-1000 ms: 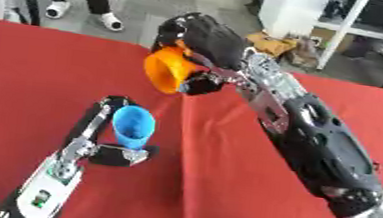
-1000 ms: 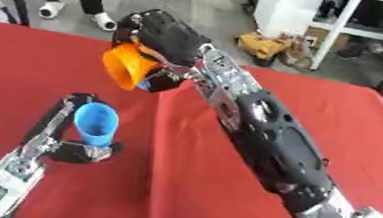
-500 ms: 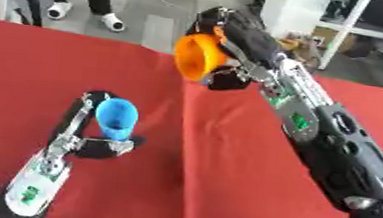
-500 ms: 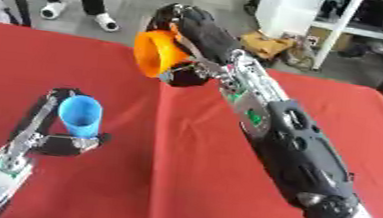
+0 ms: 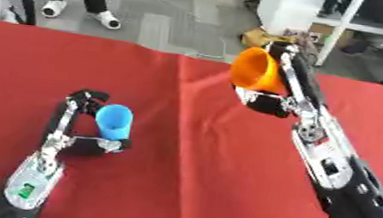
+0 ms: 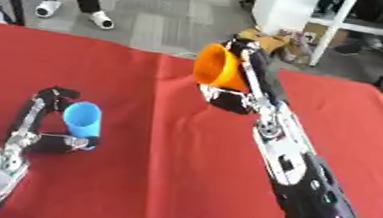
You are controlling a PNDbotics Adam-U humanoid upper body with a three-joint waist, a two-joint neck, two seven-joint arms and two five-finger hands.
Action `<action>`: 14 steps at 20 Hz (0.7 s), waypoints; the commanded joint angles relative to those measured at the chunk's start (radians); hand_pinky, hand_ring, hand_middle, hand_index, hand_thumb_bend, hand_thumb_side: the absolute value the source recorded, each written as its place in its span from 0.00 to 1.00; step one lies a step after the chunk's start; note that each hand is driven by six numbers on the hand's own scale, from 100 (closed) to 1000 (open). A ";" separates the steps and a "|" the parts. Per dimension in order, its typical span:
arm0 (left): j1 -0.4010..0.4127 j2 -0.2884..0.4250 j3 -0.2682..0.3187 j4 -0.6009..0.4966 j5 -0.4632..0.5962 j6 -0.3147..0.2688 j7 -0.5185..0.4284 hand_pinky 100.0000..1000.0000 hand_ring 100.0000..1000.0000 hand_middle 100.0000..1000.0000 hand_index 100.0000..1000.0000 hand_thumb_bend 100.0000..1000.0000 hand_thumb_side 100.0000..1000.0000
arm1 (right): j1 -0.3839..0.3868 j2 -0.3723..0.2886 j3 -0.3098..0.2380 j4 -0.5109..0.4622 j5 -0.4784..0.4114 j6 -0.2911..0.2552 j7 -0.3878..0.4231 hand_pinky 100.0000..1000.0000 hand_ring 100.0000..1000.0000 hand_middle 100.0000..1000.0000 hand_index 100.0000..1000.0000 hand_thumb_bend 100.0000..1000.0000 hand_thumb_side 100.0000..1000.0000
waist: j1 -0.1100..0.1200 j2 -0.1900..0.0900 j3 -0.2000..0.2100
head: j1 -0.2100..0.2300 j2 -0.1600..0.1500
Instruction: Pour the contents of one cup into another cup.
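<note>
At lower left, the left hand (image 5: 88, 121) opens its fingers and thumb beside the upright blue cup (image 5: 114, 121) on the red table (image 5: 179, 180). At upper right, well apart, the right hand (image 5: 277, 91) grips the tipped orange cup (image 5: 253, 69). Pouring well likely means bringing its mouth directly above the blue cup before tilting further.

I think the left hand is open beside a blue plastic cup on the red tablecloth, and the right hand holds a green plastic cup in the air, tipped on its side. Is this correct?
Not quite: the cup in the right hand is an orange plastic cup, not green, as the left eye view shows. The rest stands: the left hand is open beside the blue plastic cup on the red tablecloth, and the orange one is raised and tipped on its side.
</note>
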 commanded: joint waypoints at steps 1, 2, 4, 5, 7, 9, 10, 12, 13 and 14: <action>-0.007 0.023 0.019 -0.052 0.034 -0.007 0.010 0.53 0.56 0.61 0.70 0.89 0.00 | 0.043 0.001 -0.044 -0.008 -0.057 0.052 -0.039 0.41 0.28 0.22 0.39 0.24 0.00 | 0.008 -0.013 0.002 | 0.002 -0.011; -0.007 0.026 0.020 -0.077 0.050 -0.006 0.005 0.53 0.56 0.61 0.70 0.88 0.00 | 0.070 0.004 -0.051 0.008 -0.074 0.069 -0.044 0.41 0.28 0.22 0.39 0.24 0.00 | 0.011 -0.015 0.004 | 0.001 -0.010; -0.005 0.030 0.016 -0.130 0.083 0.004 -0.012 0.54 0.57 0.62 0.70 0.86 0.00 | 0.105 0.005 -0.056 0.040 -0.107 0.095 -0.046 0.41 0.28 0.22 0.39 0.23 0.00 | 0.016 -0.018 0.008 | -0.002 -0.009; -0.003 0.032 0.013 -0.156 0.099 0.016 -0.023 0.54 0.57 0.62 0.70 0.85 0.00 | 0.111 0.005 -0.057 0.058 -0.123 0.100 -0.044 0.41 0.28 0.22 0.39 0.23 0.00 | 0.018 -0.019 0.009 | -0.003 -0.008; 0.003 0.031 0.005 -0.204 0.130 0.043 -0.042 0.54 0.57 0.62 0.70 0.82 0.02 | 0.109 0.008 -0.058 0.096 -0.154 0.100 -0.039 0.41 0.28 0.23 0.40 0.23 0.00 | 0.023 -0.019 0.011 | -0.005 -0.008; 0.008 0.029 -0.006 -0.246 0.162 0.074 -0.062 0.54 0.57 0.62 0.70 0.80 0.03 | 0.095 0.014 -0.056 0.131 -0.186 0.088 -0.037 0.42 0.28 0.23 0.40 0.22 0.00 | 0.027 -0.019 0.012 | -0.007 -0.007; 0.010 0.028 -0.011 -0.263 0.178 0.089 -0.072 0.54 0.57 0.62 0.70 0.78 0.05 | 0.087 0.016 -0.053 0.145 -0.202 0.079 -0.036 0.42 0.29 0.23 0.41 0.22 0.00 | 0.029 -0.019 0.012 | -0.009 -0.006; 0.016 0.026 -0.020 -0.291 0.209 0.120 -0.091 0.54 0.57 0.62 0.70 0.74 0.07 | 0.070 0.018 -0.043 0.173 -0.233 0.061 -0.034 0.42 0.29 0.24 0.41 0.21 0.00 | 0.033 -0.018 0.014 | -0.012 -0.005; 0.019 0.025 -0.024 -0.303 0.225 0.136 -0.100 0.54 0.57 0.62 0.70 0.74 0.08 | 0.061 0.019 -0.037 0.189 -0.249 0.052 -0.032 0.42 0.30 0.24 0.41 0.22 0.00 | 0.035 -0.018 0.016 | -0.013 -0.005; 0.022 0.025 -0.029 -0.314 0.241 0.152 -0.110 0.54 0.57 0.62 0.70 0.73 0.08 | 0.055 0.020 -0.030 0.204 -0.265 0.043 -0.031 0.42 0.31 0.25 0.42 0.22 0.00 | 0.037 -0.017 0.018 | -0.015 -0.004</action>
